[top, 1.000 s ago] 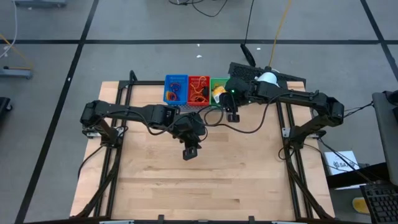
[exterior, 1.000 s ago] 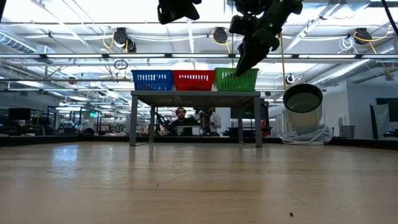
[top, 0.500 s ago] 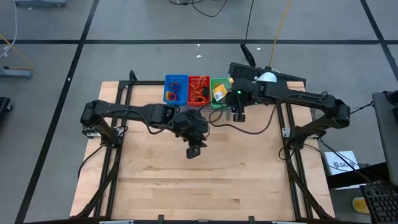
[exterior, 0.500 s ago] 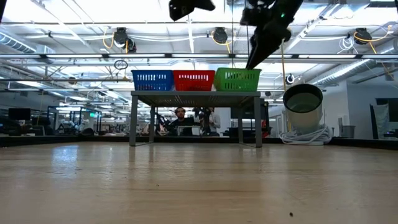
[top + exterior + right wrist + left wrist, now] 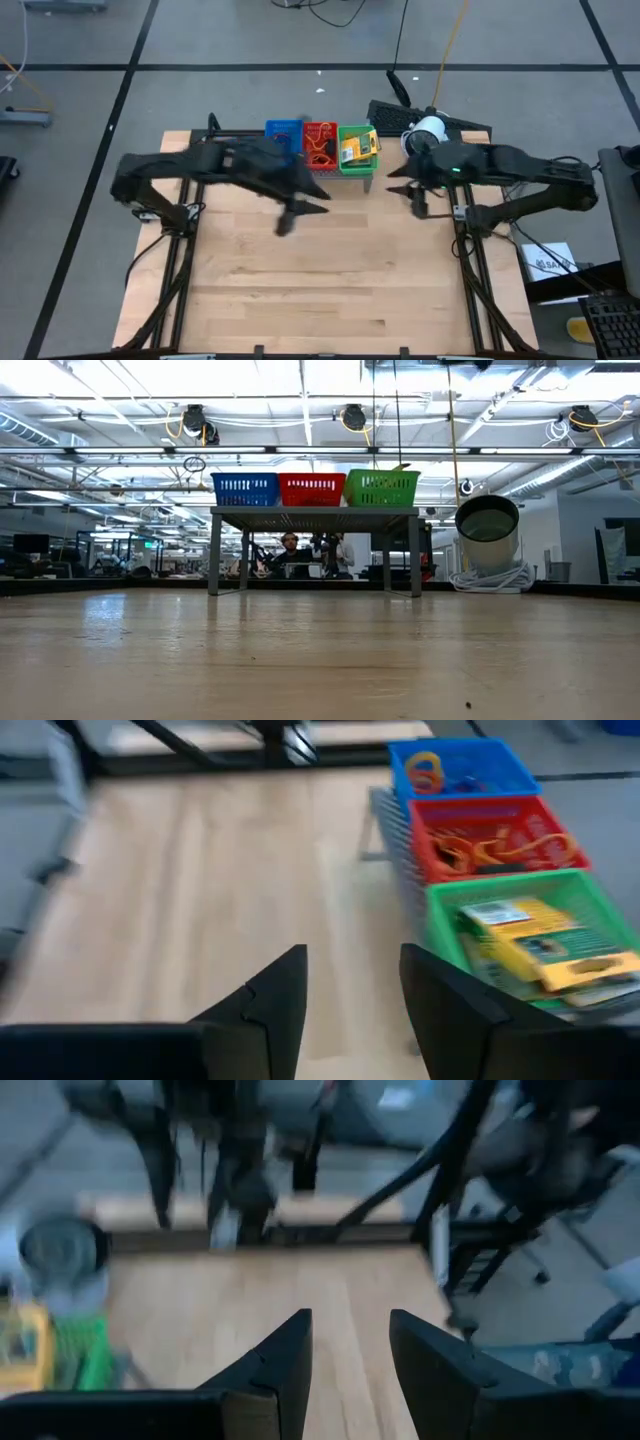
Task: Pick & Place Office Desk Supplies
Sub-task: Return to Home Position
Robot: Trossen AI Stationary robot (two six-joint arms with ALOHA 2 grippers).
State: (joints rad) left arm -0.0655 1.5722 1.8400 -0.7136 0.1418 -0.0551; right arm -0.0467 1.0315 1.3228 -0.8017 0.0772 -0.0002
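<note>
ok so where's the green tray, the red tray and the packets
green tray [image 5: 442,932]: right wrist view, on its side wall
red tray [image 5: 425,844]: right wrist view, on its side wall
packets [image 5: 545,948]: right wrist view, on the yellow top one

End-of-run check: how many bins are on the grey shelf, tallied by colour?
Blue bin: 1
Red bin: 1
Green bin: 1
Total: 3, side by side on the shelf
</note>
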